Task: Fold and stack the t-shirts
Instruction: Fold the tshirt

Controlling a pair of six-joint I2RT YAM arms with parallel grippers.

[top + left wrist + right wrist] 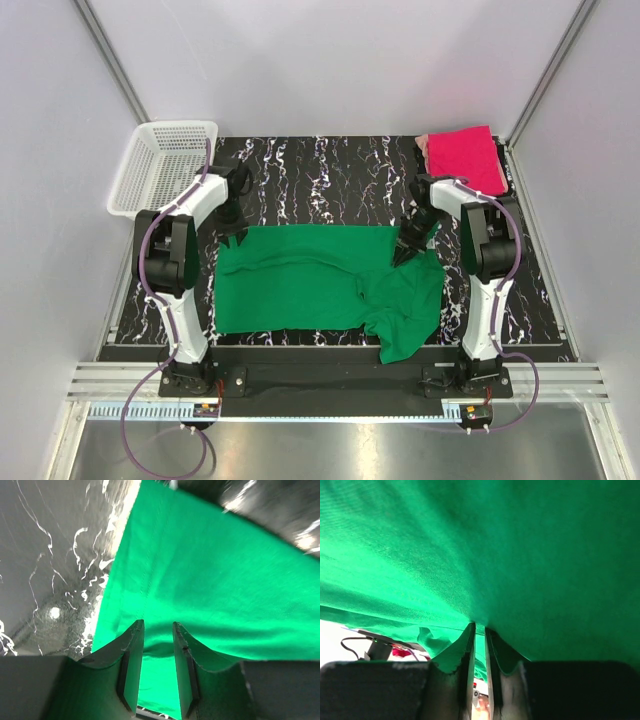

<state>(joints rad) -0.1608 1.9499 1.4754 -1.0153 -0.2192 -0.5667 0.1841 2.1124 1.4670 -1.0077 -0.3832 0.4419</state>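
Marbled table point(320, 170): right claw pinches green t-shirt point(300, 280).

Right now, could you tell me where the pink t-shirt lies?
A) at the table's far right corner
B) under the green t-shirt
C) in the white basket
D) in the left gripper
A: the pink t-shirt lies at the far right corner, apart from the green t-shirt.
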